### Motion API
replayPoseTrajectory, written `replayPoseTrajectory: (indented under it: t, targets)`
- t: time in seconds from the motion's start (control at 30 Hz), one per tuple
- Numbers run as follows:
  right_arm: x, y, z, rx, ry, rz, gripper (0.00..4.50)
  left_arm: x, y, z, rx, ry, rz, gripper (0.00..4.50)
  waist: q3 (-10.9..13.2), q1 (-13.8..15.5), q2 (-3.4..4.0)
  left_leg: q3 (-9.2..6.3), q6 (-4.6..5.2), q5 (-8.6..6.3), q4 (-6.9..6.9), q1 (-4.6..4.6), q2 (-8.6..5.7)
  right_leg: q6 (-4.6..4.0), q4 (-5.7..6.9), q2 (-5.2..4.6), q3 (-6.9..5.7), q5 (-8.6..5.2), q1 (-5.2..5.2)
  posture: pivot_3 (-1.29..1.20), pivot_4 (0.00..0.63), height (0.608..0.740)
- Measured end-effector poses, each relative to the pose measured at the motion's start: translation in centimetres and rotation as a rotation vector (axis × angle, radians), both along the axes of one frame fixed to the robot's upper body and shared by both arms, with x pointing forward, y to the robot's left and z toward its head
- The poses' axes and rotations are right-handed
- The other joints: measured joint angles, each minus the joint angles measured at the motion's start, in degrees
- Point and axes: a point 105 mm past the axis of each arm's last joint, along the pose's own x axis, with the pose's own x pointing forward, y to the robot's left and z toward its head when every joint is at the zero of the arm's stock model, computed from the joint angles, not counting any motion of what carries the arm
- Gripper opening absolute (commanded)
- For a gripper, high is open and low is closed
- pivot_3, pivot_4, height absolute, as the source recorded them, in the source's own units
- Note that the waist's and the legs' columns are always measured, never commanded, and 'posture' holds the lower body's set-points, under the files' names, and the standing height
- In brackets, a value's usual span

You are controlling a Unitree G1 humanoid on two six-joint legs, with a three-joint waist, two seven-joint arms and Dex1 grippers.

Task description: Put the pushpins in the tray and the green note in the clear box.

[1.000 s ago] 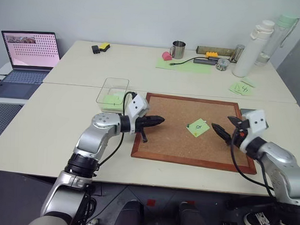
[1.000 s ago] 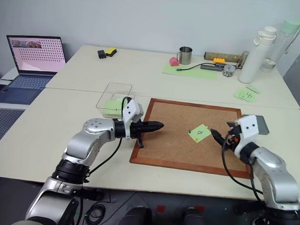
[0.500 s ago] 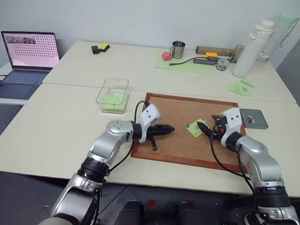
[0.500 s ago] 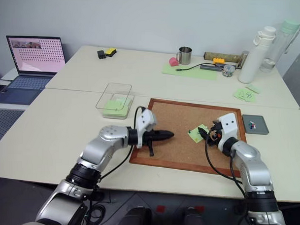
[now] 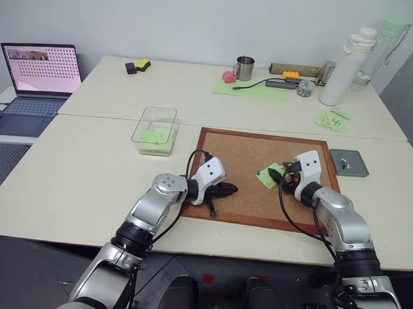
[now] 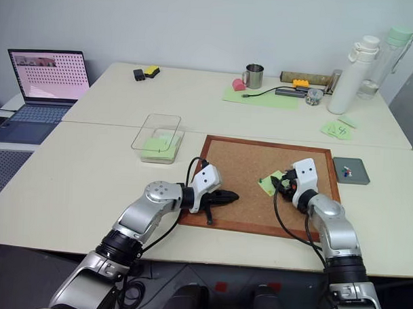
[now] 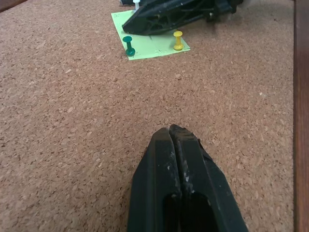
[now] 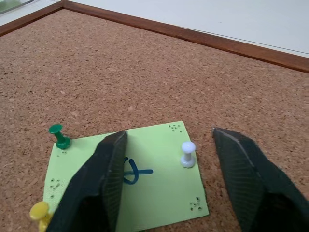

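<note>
Right gripper (image 8: 166, 188) fingers apart astride white pushpin (image 8: 187, 153) on green note (image 8: 145, 183); left gripper (image 7: 173, 133) fingers clenched empty over corkboard (image 7: 72, 121).

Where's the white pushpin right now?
In the right wrist view, the white pushpin stands stuck in the green note on the corkboard, between the right pincer's open fingers.

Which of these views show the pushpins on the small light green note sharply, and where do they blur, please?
Right wrist view: white pushpin and green pushpin crisp on the squiggled light green note; near black fingers soft. Left wrist view: pins small but distinct. Head views: mere specks.
</note>
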Motion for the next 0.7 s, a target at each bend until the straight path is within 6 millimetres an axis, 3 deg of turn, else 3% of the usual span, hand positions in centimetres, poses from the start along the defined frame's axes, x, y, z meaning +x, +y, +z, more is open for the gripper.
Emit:
replayPoseTrajectory:
  t: [0.07,0.33,0.57,0.7]
  targets:
    - [0.0,-0.1,0.0,0.001,0.000,-0.003,1.84,-0.1,0.0,0.0,0.003,-0.001,-0.001,0.00,0.00,0.00,0.00,0.00,0.00,0.00,0.00,0.00,0.00,0.00,0.00,0.00,0.00,0.00,0.00,0.00,0.150,0.740]
    - [-0.1,-0.7,0.1,0.011,-0.008,-0.024,0.05,-0.1,-0.1,0.0,0.004,0.004,0.000,0.00,0.00,0.00,0.00,0.00,0.00,0.00,-0.01,0.00,-0.01,0.00,0.00,0.00,0.00,0.00,0.00,0.00,0.150,0.740]
    - [-0.5,-0.7,0.5,0.013,-0.029,-0.031,0.05,0.0,-0.3,0.0,0.016,0.005,-0.007,0.00,0.00,0.01,0.00,0.00,0.00,0.00,-0.01,-0.01,-0.01,0.00,-0.01,0.00,0.00,0.00,0.00,0.00,0.150,0.740]
    - [-0.9,0.1,2.9,0.076,-0.108,0.006,0.05,0.2,-0.3,0.0,0.029,0.012,-0.001,0.00,0.00,0.02,0.00,-0.01,0.00,0.00,0.00,0.00,-0.01,0.00,0.00,0.00,0.00,0.00,0.01,0.00,0.150,0.740]
